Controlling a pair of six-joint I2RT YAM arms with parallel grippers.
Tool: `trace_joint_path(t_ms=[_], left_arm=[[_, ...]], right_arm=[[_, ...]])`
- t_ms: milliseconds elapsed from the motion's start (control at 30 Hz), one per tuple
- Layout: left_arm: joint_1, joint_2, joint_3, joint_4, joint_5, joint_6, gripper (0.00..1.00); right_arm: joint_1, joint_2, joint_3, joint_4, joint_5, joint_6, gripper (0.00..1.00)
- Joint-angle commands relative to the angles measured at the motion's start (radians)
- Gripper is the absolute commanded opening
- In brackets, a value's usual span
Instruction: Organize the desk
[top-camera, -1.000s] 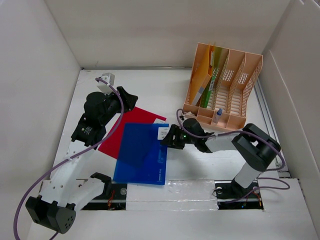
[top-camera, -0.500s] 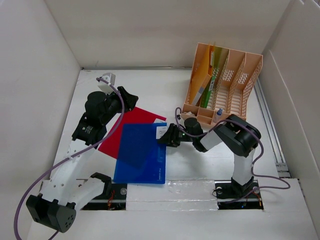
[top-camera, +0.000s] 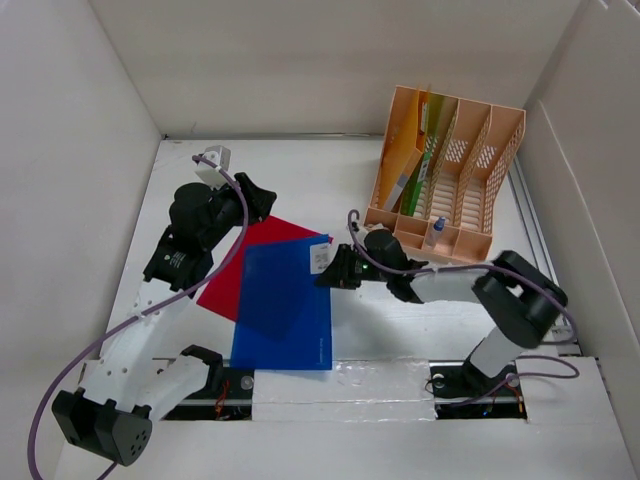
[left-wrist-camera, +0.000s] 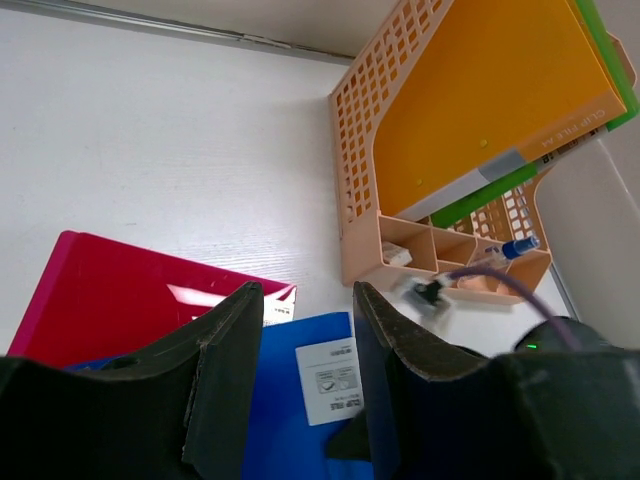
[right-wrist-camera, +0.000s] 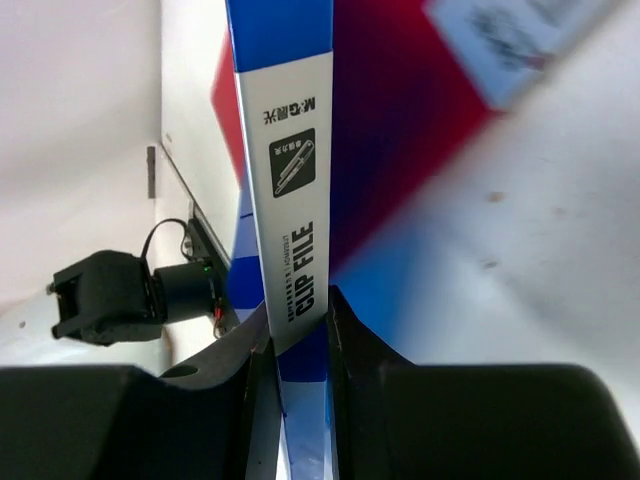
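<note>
Right pincer (top-camera: 334, 272) clamps blue file (top-camera: 285, 310) at upper right corner; file's long axis near-vertical in frame, gripped side raised off desk (top-camera: 300, 170). Left pincer (left-wrist-camera: 305, 335) spread, empty.

The desk (top-camera: 300, 170) is seen as a large, flat, matte white tabletop, bordered by plain white wall panels (top-camera: 90, 150). It is spread level beneath the right pincer (top-camera: 328, 270), and its white surface is seen beyond the left pincer (top-camera: 262, 197), up to the far wall.
</note>
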Motion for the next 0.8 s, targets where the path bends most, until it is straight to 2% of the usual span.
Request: trace_joint_path(t_ms=[0, 33, 67, 100, 133, 167, 267, 467, 633, 667, 767], left_arm=[[0.004, -0.026, 0.004, 0.032, 0.002, 0.012, 0.37], [0.004, -0.03, 0.004, 0.032, 0.008, 0.012, 0.37], [0.004, -0.033, 0.001, 0.035, 0.019, 0.012, 0.37], [0.004, -0.038, 0.001, 0.04, 0.019, 0.011, 0.37], [0.004, -0.042, 0.001, 0.04, 0.015, 0.009, 0.37], [0.004, -0.045, 0.003, 0.038, 0.002, 0.009, 0.37], [0.004, -0.047, 0.0, 0.037, 0.027, 0.009, 0.37], [0.004, -0.059, -0.004, 0.037, 0.028, 0.008, 0.37], [0.004, -0.055, -0.004, 0.035, 0.022, 0.005, 0.37], [0.004, -0.052, -0.004, 0.04, 0.045, 0.005, 0.37], [0.004, -0.055, -0.008, 0.049, 0.044, 0.003, 0.37]], right_arm=[[0.045, -0.206, 0.084, -0.221, 0.186, -0.221, 0.0], [0.057, -0.314, 0.107, -0.267, 0.242, -0.258, 0.0], [0.072, -0.37, 0.152, -0.309, 0.38, -0.301, 0.0], [0.094, -0.421, 0.172, -0.369, 0.446, -0.372, 0.0], [0.094, -0.511, 0.19, -0.389, 0.512, -0.406, 0.0], [0.094, -0.55, 0.225, -0.401, 0.616, -0.435, 0.0], [0.094, -0.682, 0.276, -0.417, 0.794, -0.464, 0.0], [0.094, -0.82, 0.393, -0.388, 1.133, -0.602, 0.0], [0.083, -0.973, 0.402, -0.276, 1.333, -0.707, 0.0], [0.083, -1.006, 0.402, -0.238, 1.429, -0.749, 0.0], [0.074, -1.038, 0.408, -0.185, 1.51, -0.811, 0.0]])
